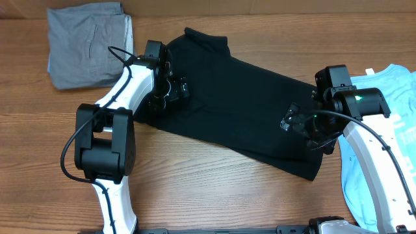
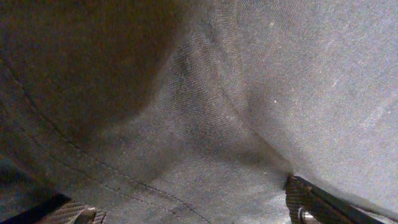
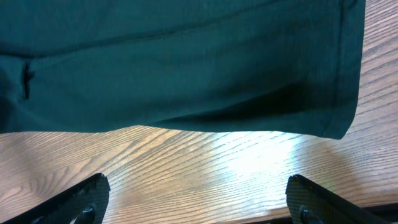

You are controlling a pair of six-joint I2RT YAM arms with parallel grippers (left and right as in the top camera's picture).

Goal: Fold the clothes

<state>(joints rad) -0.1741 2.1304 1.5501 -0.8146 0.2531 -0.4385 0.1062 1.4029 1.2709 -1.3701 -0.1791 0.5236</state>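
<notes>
A black garment [image 1: 240, 97] lies spread diagonally across the wooden table. My left gripper [image 1: 170, 88] is at the garment's left edge. In the left wrist view its fingers [image 2: 186, 211] are wide apart and the dark cloth [image 2: 205, 93] fills the frame, right up against them. My right gripper [image 1: 302, 125] is over the garment's right end. In the right wrist view its fingers [image 3: 199, 199] are open and empty over bare wood, with the garment's hemmed edge [image 3: 186, 68] just beyond them.
A folded grey garment [image 1: 88, 45] lies at the back left. A light blue garment [image 1: 383, 130] lies at the right edge, under my right arm. Bare wooden table [image 1: 214, 188] stretches along the front.
</notes>
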